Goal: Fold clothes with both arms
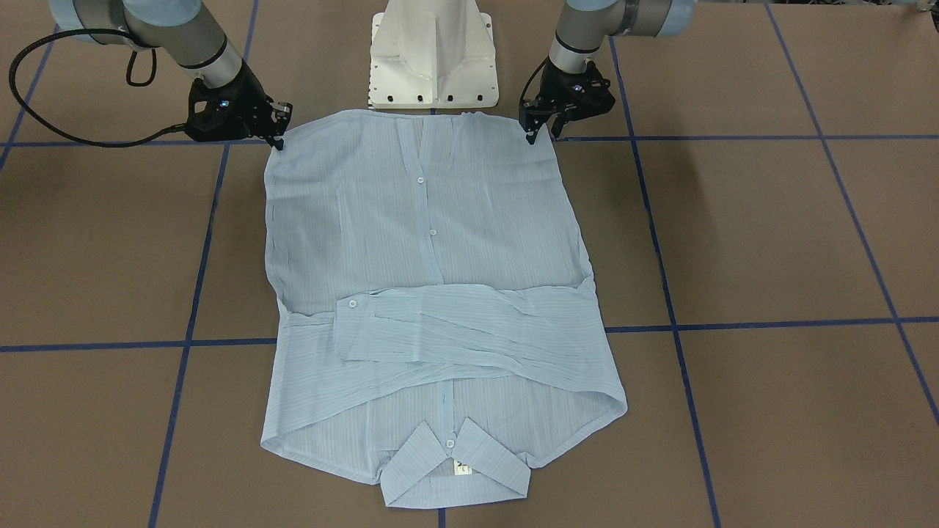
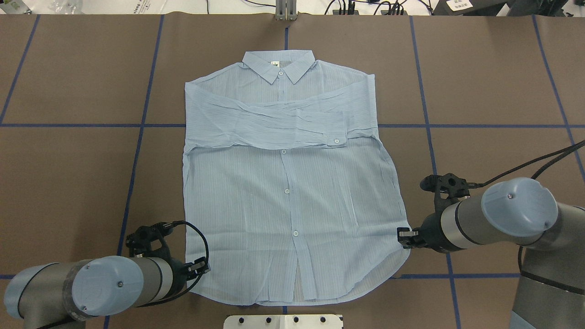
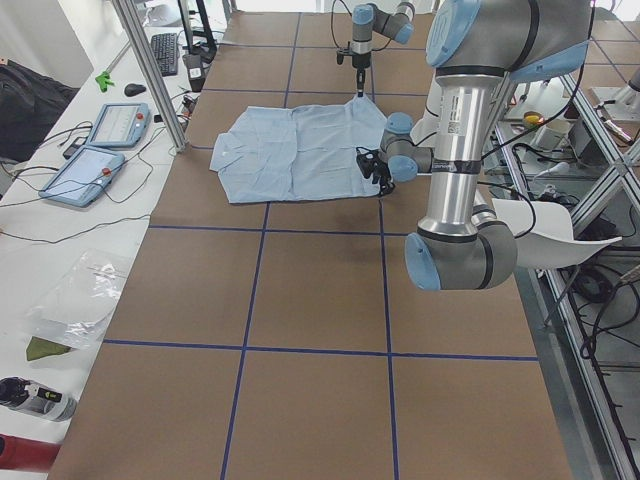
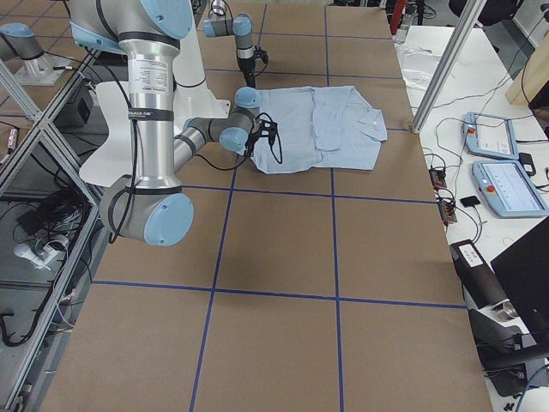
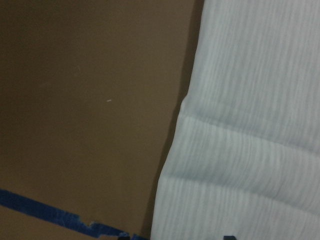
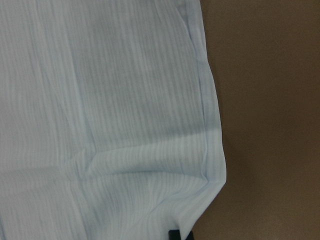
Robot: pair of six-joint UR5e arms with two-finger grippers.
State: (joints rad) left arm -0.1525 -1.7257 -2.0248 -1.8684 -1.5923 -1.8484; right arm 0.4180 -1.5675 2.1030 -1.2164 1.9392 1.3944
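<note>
Lying flat on the table, the shirt has its sleeves crossed over the chest; body folds remain. The left gripper and right gripper sit at its hem corners; only the right one pinches it

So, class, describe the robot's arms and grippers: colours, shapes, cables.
The left arm and right arm are grey metal tubes with rounded light-blue joint caps. The left gripper and right gripper are black, two-fingered, with black cables.
</note>
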